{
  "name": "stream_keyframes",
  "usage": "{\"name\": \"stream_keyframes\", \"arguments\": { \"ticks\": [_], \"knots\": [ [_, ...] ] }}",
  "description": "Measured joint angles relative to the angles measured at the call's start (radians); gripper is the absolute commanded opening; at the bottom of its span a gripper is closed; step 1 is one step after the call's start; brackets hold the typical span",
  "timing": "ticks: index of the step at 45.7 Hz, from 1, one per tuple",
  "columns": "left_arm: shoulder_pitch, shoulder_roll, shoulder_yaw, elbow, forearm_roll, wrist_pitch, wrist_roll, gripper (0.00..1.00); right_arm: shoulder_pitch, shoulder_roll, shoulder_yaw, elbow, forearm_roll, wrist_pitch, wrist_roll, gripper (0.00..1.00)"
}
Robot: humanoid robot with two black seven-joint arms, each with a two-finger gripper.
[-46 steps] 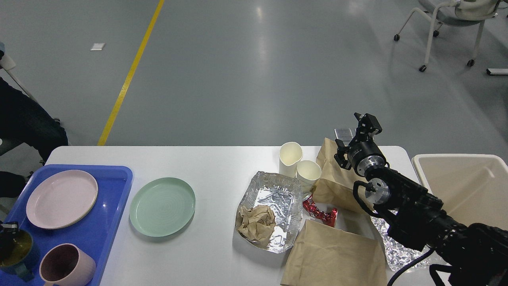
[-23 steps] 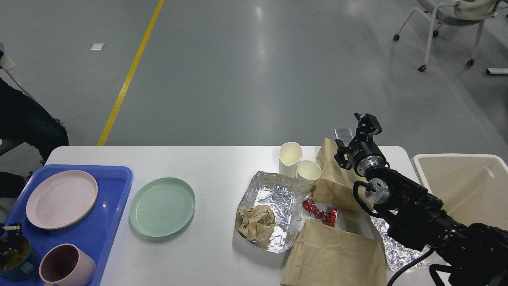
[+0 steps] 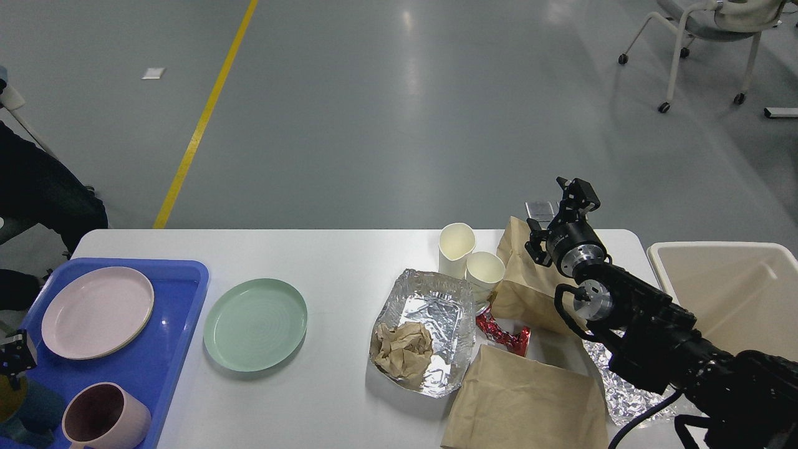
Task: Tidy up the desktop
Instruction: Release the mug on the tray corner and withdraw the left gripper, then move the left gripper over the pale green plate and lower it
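- The worktop (image 3: 349,255) is white and wide. It lies below and in front of both arms, and it holds dishes at one end and trash at the other.
- The right claw (image 3: 564,209) hangs up over the far right part of the worktop. Its two fingers are wide apart and nothing is in them.
- Just under that claw lies a brown paper bag (image 3: 530,280). A second brown bag (image 3: 523,399) lies nearer to me, well below the claw.
- To the left of the right claw stand two paper cups (image 3: 467,255), touching each other. Past them is a foil tray (image 3: 430,312) with a crumpled brown paper (image 3: 402,349) inside.
- A red wrapper (image 3: 502,333) lies between the foil tray and the bags.
- To the right of the right claw is a beige bin (image 3: 729,293), beside the end of the worktop. It looks empty.
- Far to the left sits a green plate (image 3: 255,324), alone on the worktop.
- Beside it is a blue tray (image 3: 168,349) with a pink plate (image 3: 96,312) and a pink mug (image 3: 103,418).
- The left claw (image 3: 12,358) is at the edge of the view, over a dark cup (image 3: 22,405) on the blue tray. I cannot tell if it is open.
- I think the dishes are being put on the blue tray now. Next, the green plate should go there, and the trash should go in the bin.
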Motion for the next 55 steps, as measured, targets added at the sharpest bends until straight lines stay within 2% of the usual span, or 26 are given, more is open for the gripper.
{"name": "stream_keyframes", "arguments": {
  "ticks": [5,8,12,22,28,39,55],
  "knots": [
    [-0.044,0.0,0.036,-0.002,-0.003,0.0,-0.019,0.92,0.0,0.0,0.0,0.0,0.0,0.0,0.0,1.0],
    [-0.075,-0.004,0.061,-0.003,-0.006,0.0,-0.056,0.92,0.0,0.0,0.0,0.0,0.0,0.0,0.0,1.0],
    [-0.118,-0.021,0.104,-0.003,-0.01,0.0,-0.132,0.92,0.0,0.0,0.0,0.0,0.0,0.0,0.0,1.0],
    [-0.224,-0.083,0.207,-0.015,-0.012,0.0,-0.382,0.92,0.0,0.0,0.0,0.0,0.0,0.0,0.0,1.0],
    [-0.277,-0.149,0.245,-0.049,-0.016,0.0,-0.479,0.92,0.0,0.0,0.0,0.0,0.0,0.0,0.0,1.0],
    [-0.35,-0.276,0.336,-0.09,-0.018,0.077,-0.484,0.92,0.0,0.0,0.0,0.0,0.0,0.0,0.0,1.0],
    [-0.367,-0.395,0.35,-0.129,-0.016,0.072,-0.481,0.95,0.0,0.0,0.0,0.0,0.0,0.0,0.0,1.0]
  ]
}}
